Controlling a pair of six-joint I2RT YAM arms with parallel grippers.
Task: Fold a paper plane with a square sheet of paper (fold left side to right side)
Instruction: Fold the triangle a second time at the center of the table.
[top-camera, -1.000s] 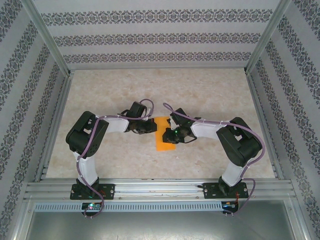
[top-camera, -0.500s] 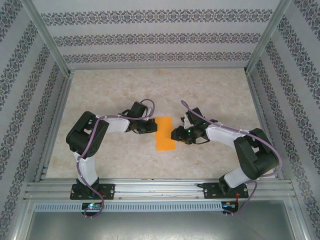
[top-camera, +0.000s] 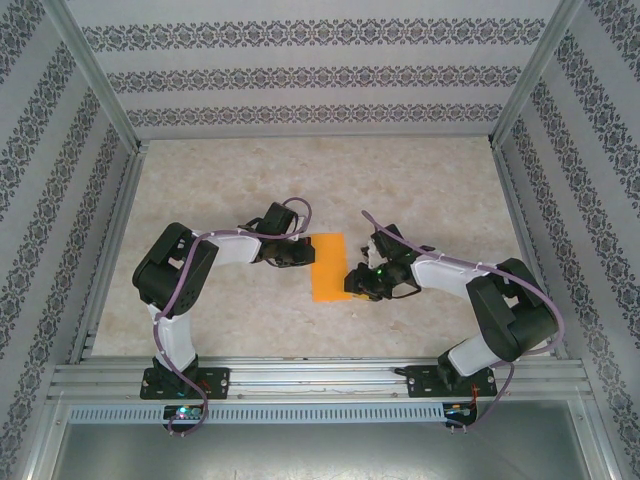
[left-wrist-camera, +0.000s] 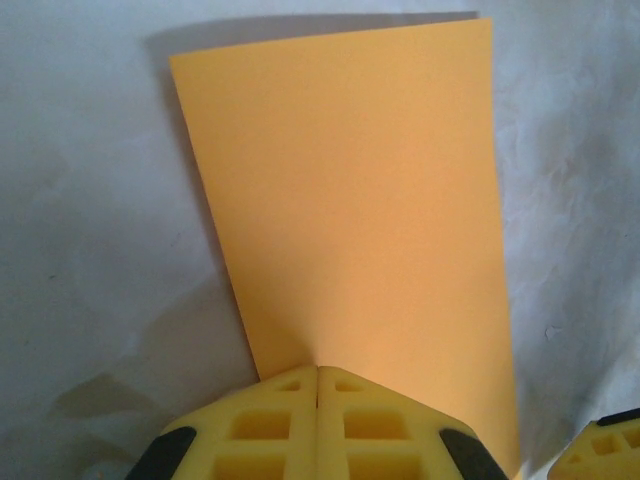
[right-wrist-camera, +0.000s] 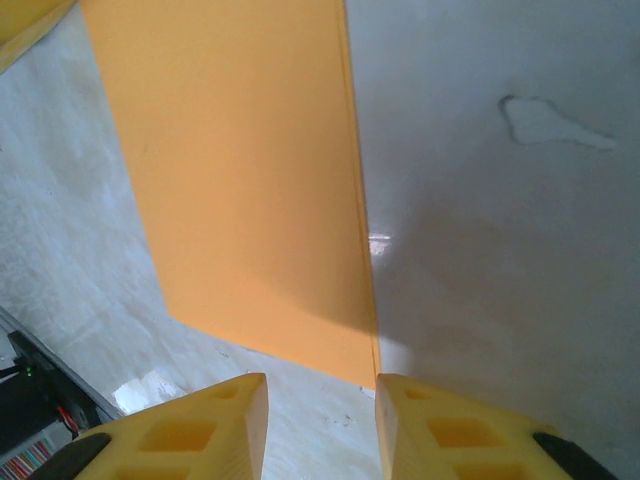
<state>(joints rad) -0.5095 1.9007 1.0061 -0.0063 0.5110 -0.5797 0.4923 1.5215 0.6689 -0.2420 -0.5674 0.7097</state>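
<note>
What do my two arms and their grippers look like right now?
Left arm and right arm: black joints, white links, purple cables looped alongside. Gripper fingers are yellow blocks with square cut-outs and black bases.

black-and-white arms, purple cables, yellow fingers

Status: orange paper between the two claws

You're looking at a tall narrow rectangle lying flat on the desk. The left claw sits at its left edge, upper half. The right claw sits at its lower right corner. Both arms reach inward.
</note>
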